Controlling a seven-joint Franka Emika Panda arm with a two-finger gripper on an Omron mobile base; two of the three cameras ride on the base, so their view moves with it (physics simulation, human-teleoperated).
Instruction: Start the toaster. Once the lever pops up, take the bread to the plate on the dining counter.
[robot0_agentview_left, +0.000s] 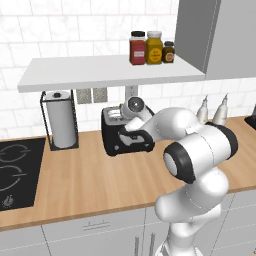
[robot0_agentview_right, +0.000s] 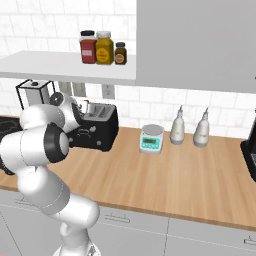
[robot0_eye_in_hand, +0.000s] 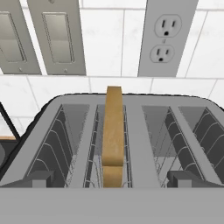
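Toaster (robot0_agentview_left: 126, 132) against far tiled wall, right of paper towel roll (robot0_agentview_left: 62, 119). Bread (robot0_eye_in_hand: 113, 133) upright in left slot, top proud. Our gripper (robot0_agentview_left: 134, 136) low at toaster front, probably near lever; jaws spread wide, holding nothing.

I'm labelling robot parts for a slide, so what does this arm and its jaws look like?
The arm is built of glossy white, rounded segments with dark bands and black round caps at the joints. It has no visible cables or markings. The gripper ends in two small dark grey, blocky fingertips; the jaws stand wide apart.
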